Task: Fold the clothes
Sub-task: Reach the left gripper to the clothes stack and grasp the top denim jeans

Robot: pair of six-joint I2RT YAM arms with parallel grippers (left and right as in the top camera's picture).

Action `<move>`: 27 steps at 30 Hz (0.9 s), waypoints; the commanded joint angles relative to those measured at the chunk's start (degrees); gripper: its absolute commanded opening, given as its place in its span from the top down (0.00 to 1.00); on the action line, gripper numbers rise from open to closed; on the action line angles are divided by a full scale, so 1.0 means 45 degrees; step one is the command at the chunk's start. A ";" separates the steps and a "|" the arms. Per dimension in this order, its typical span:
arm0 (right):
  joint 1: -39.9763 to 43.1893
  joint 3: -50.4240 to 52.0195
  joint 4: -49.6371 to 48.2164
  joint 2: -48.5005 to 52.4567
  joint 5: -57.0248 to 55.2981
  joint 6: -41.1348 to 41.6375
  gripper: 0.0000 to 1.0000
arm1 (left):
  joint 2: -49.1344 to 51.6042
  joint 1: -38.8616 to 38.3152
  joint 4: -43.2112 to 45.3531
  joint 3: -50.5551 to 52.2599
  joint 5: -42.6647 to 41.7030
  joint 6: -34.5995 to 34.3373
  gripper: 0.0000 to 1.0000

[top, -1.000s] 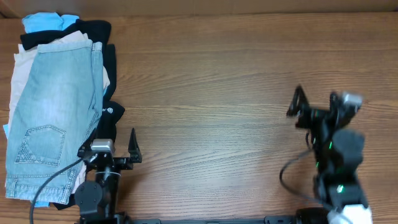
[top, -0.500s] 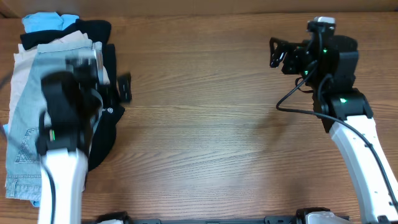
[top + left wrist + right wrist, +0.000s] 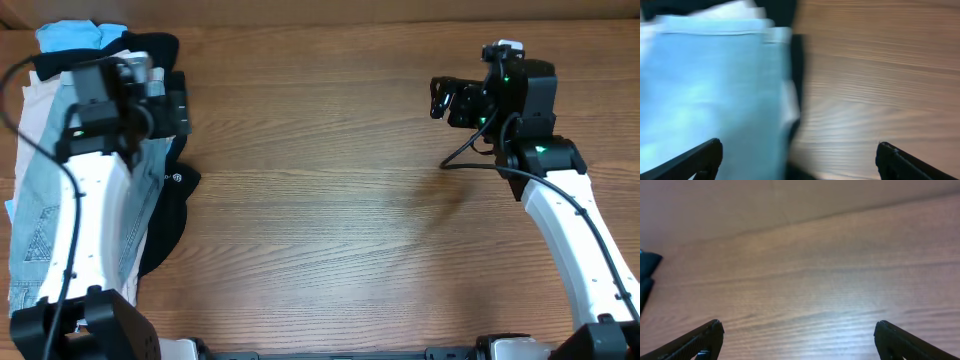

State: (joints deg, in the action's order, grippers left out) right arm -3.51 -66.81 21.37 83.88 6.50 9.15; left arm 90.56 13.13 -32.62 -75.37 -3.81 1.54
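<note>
Even, warm light falls from above on the wooden table (image 3: 330, 150). The overhead view is bright and sharp, with only a faint, soft shadow on the wood beside the right arm (image 3: 560, 200). The left wrist view is heavily blurred: the denim shorts (image 3: 705, 90) look washed-out and pale, their edges smeared, and the wood grain streaks sideways. The right wrist view is mildly soft and hazy towards the far edge. There the two fingers of the right gripper (image 3: 797, 324) show only dark, underlit tips.
</note>
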 commanded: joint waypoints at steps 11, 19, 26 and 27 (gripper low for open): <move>0.0019 -0.0316 0.0418 0.0272 -0.0291 -0.0053 0.00 | 0.2118 0.6139 0.1574 -0.0384 -0.1919 0.1715 0.03; 0.0019 -0.0316 0.0568 0.0272 -0.0296 -0.0053 0.00 | 0.4381 0.7626 0.2147 -0.0384 -0.2744 0.2875 0.02; 0.0019 -0.0316 0.0539 0.0272 -0.0291 -0.0049 0.00 | 0.4779 0.8150 0.1821 -0.0384 -0.2676 0.3376 0.06; 0.0019 -0.0316 0.0515 0.0272 -0.0291 -0.0049 0.00 | 0.4779 0.8189 0.1821 -0.0384 -0.2676 0.3376 0.06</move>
State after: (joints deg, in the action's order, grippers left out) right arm -3.46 -66.81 24.03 85.25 5.56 9.17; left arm 111.74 49.21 -24.43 -76.16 -14.66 14.20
